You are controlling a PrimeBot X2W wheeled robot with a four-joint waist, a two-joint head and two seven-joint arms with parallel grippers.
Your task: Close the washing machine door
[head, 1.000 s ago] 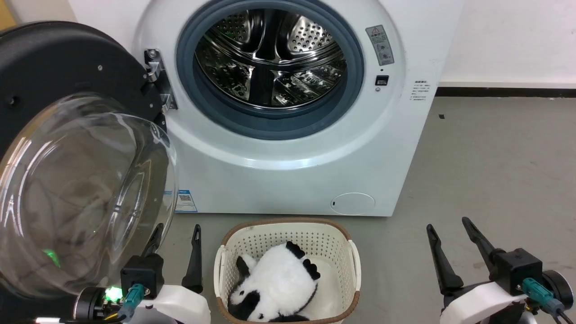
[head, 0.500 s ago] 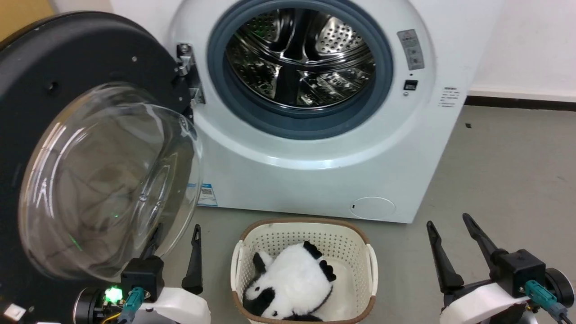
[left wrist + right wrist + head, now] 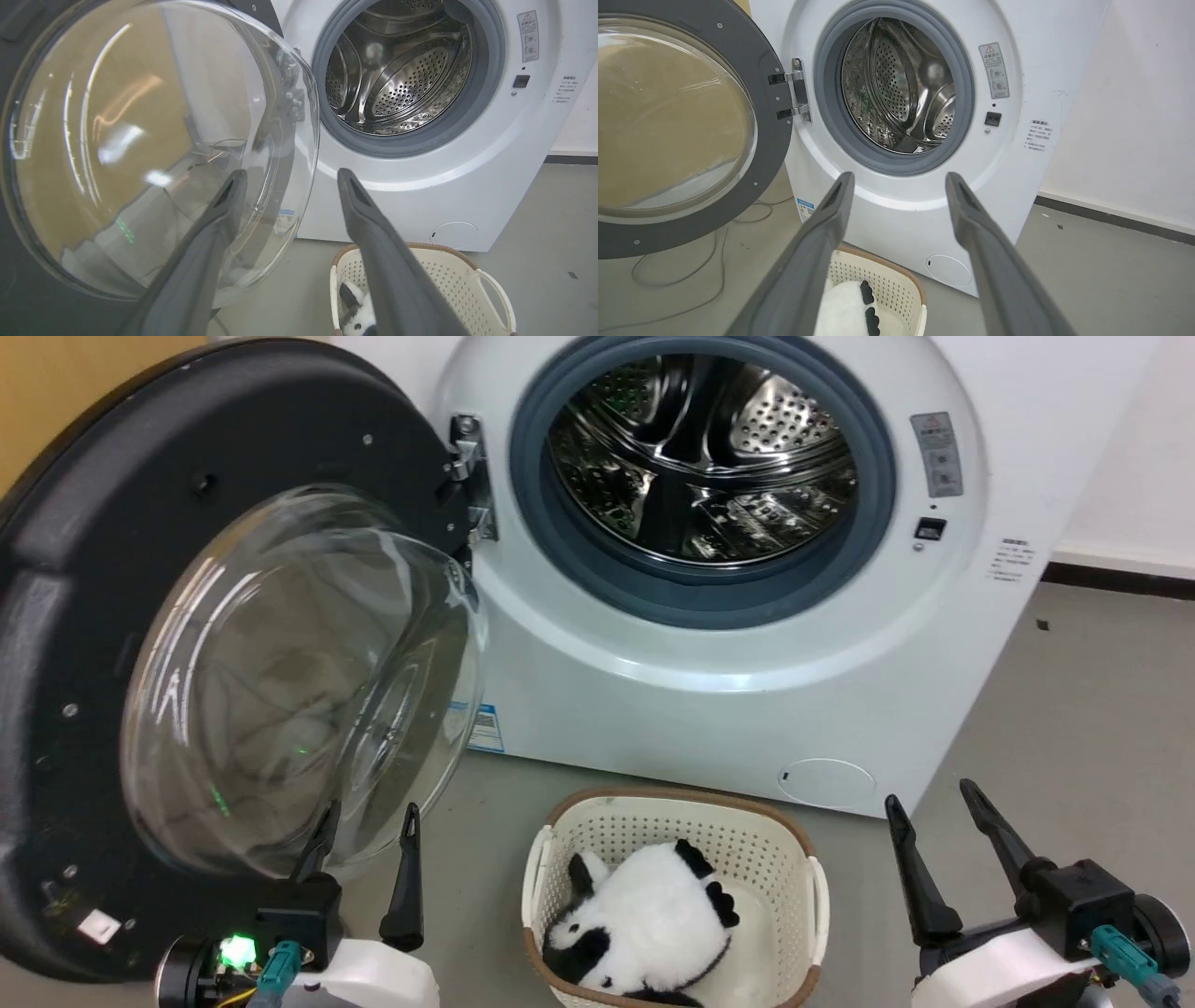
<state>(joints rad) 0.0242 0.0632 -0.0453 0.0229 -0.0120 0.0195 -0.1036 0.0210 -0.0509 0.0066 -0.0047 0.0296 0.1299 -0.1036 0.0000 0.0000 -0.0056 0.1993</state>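
Left gripper [image 3: 372,807] stays spread near the washing machine door [image 3: 93,569]; camera turned.

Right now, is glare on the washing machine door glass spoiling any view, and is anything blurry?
Head view: white streaks and green specks of reflected light on the washing machine door glass. Left wrist view: broad smeared highlights across the glass, and the left tool looms large and slightly soft. Right wrist view: milder glare on the glass, bright glints in the steel drum.
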